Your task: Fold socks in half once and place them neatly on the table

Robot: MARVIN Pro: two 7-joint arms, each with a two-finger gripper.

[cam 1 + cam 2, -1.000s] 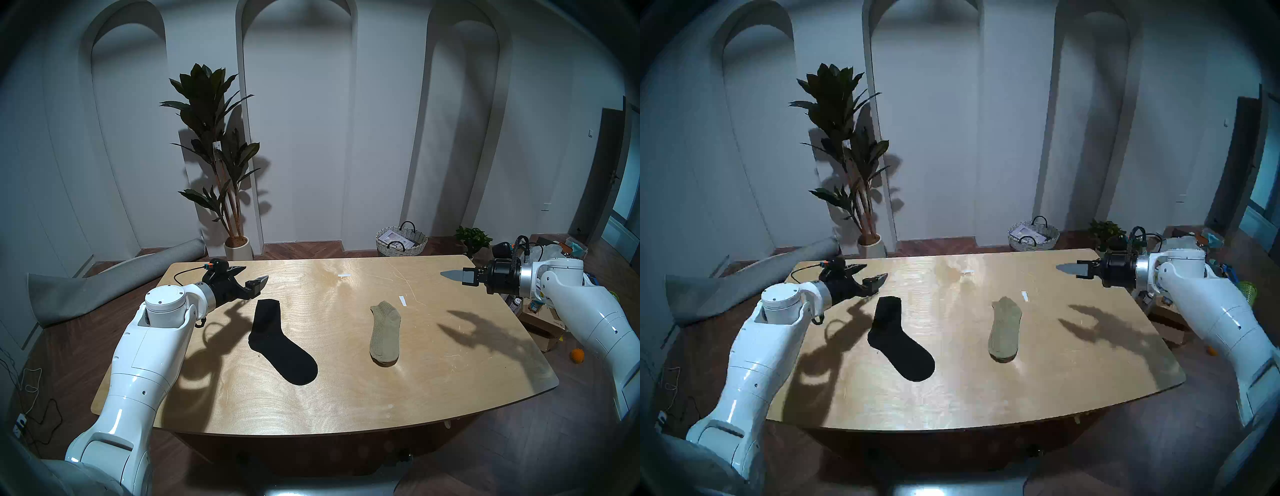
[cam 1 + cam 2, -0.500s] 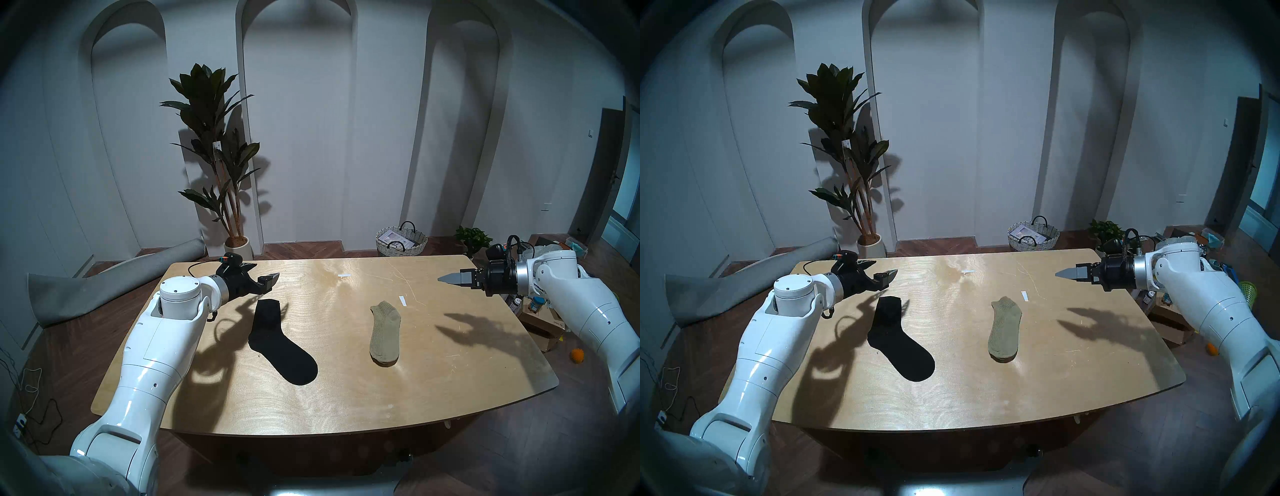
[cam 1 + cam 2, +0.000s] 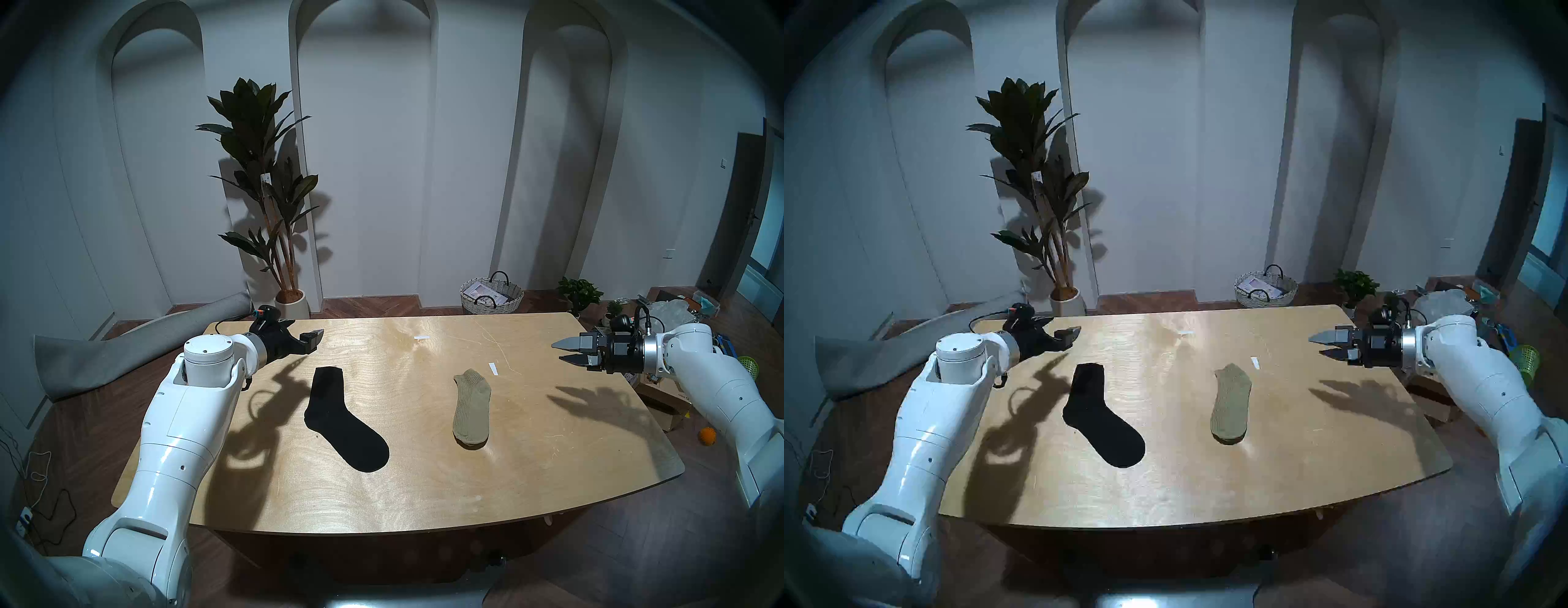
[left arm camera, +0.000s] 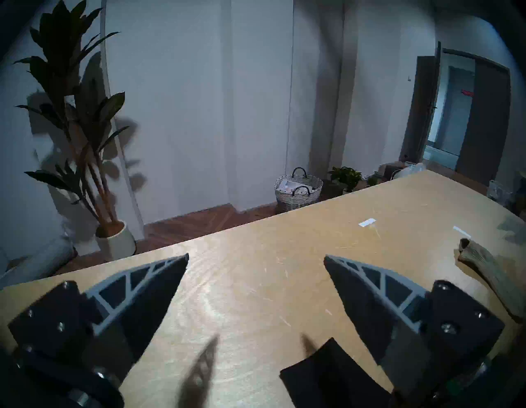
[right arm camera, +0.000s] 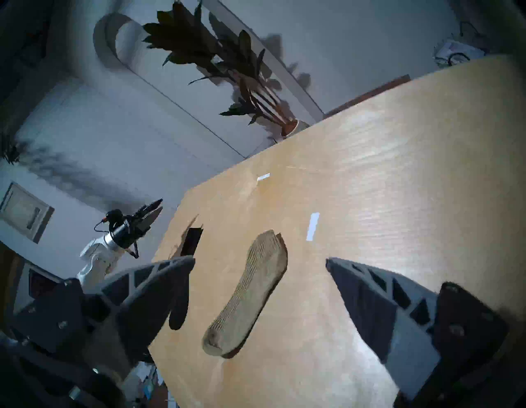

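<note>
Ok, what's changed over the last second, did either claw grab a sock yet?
No grab. The right claw dropped lower, drew back toward the table's right edge and rolled, so both fingers now show. The left claw swung right, then came back left, ending slightly farther back. Both stay open and empty. The black sock and tan sock lie flat, unmoved.

Head pair looks down from above the near edge across the table (image 3: 424,488); each wrist camera skims low over it from opposite ends, both catching the olive sock (image 5: 250,293).
</note>
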